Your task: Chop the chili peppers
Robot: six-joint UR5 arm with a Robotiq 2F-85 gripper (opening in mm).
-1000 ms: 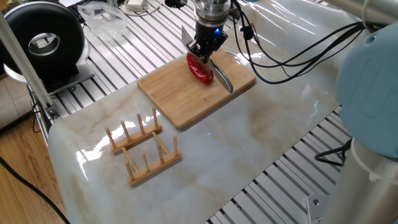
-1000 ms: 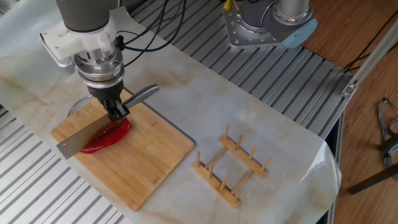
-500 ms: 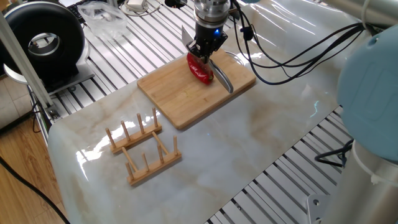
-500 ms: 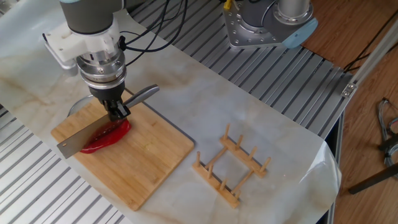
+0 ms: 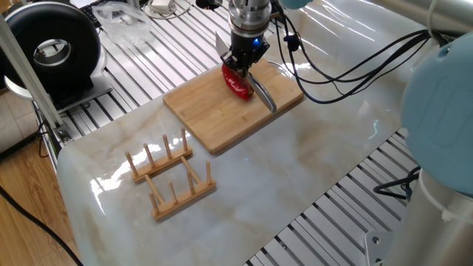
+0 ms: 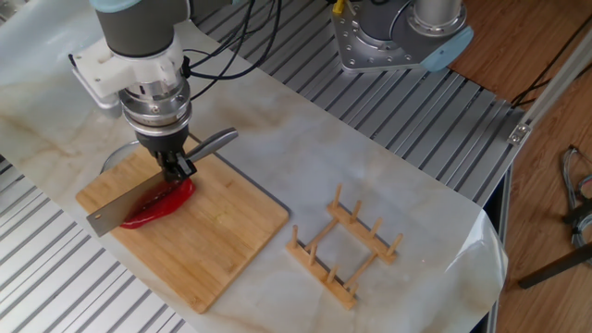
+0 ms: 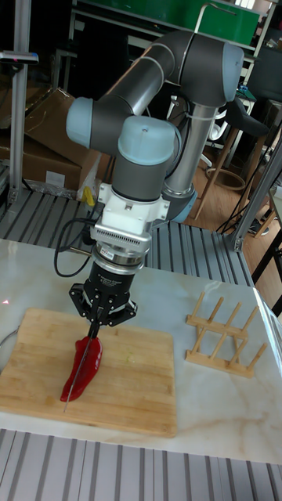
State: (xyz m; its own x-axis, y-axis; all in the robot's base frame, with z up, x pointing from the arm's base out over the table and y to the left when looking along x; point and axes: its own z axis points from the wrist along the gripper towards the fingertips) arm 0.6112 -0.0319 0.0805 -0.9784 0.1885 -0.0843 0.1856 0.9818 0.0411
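Observation:
One glossy red chili pepper (image 5: 238, 86) (image 6: 163, 203) (image 7: 86, 365) lies on the wooden cutting board (image 5: 222, 112) (image 6: 215, 248) (image 7: 129, 385). It looks whole. My gripper (image 5: 242, 65) (image 6: 176, 166) (image 7: 97, 321) hangs right above the pepper, shut on a knife where handle and blade meet. The steel blade (image 6: 115, 212) (image 7: 77, 366) runs lengthwise along the pepper and rests on it. The grey handle (image 5: 264, 90) (image 6: 215, 141) sticks out past the board's edge.
A wooden peg rack (image 5: 170, 177) (image 6: 344, 245) (image 7: 223, 329) stands on the marble top beside the board. A black round device (image 5: 52, 48) sits at the far left on the slatted metal frame. Cables (image 5: 347, 70) trail from the arm over the table.
The gripper and the knife have shifted a little along the pepper. The chili and the board lie where they were.

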